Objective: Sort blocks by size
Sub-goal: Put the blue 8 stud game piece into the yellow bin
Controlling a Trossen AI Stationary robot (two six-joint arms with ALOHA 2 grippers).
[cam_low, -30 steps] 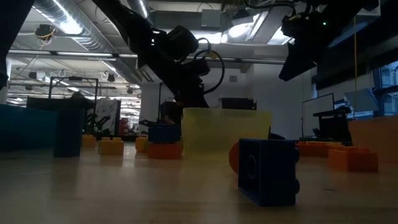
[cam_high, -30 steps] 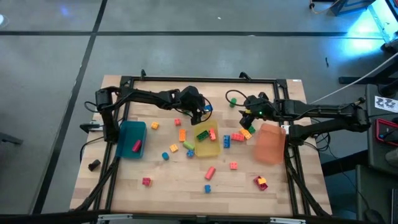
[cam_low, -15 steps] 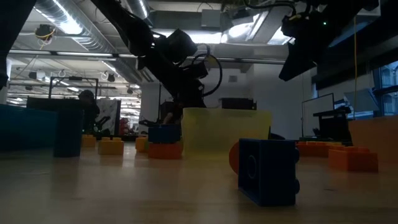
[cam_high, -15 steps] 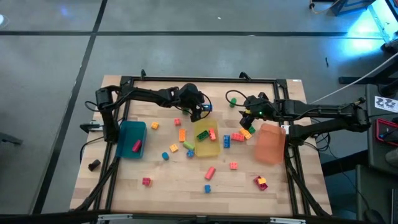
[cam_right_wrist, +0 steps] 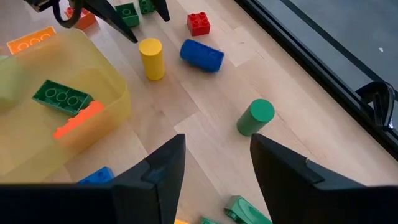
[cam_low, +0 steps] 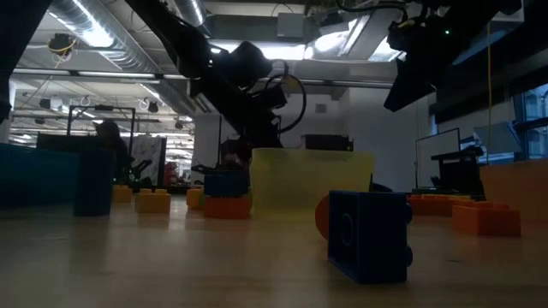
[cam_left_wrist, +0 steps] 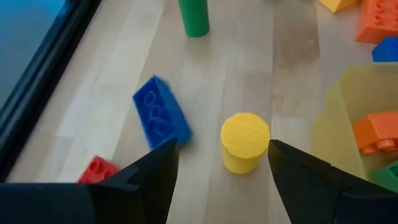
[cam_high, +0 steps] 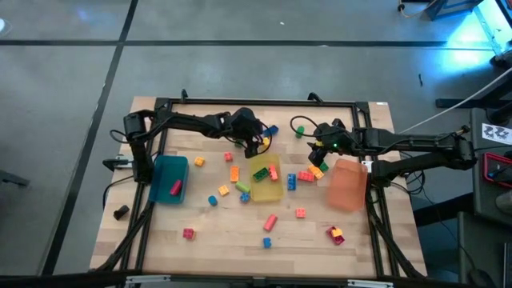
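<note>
Hovering with fingers spread over a short yellow plastic cylinder [cam_left_wrist: 245,141] just beside the translucent yellow bin [cam_high: 267,190], the left gripper [cam_high: 258,144] looks poised to pick, while the right gripper [cam_high: 317,146] (fingers apart, empty) waits near the orange bin [cam_high: 347,186].

No legible text, label, brand, number or sign in any view. Possibly a printed pattern on a white card [cam_high: 497,132] beyond the tabletop's right edge, too small to read. Blocks, bins and tabletop without visible lettering.
</note>
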